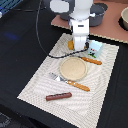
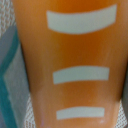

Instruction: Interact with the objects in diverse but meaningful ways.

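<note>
The arm stands low over the far edge of the placemat [image 1: 35,85] on the dark desk [image 1: 15,50], its claw [image 1: 78,47] hidden behind the wrist housing; whether it is open or clamped cannot be told. The wrist view is filled by an orange block [image 2: 70,60] with white stripes, evidently right at the claw, suggesting a grasp in hand. A pale carton [image 1: 94,47] sits just beside it. Nearer lie a plate [image 1: 73,68], a fork [image 1: 70,81], a knife [image 1: 91,60] and a sausage [image 1: 58,96], set out like a meal. A pot [image 1: 97,14] waits beyond.
</note>
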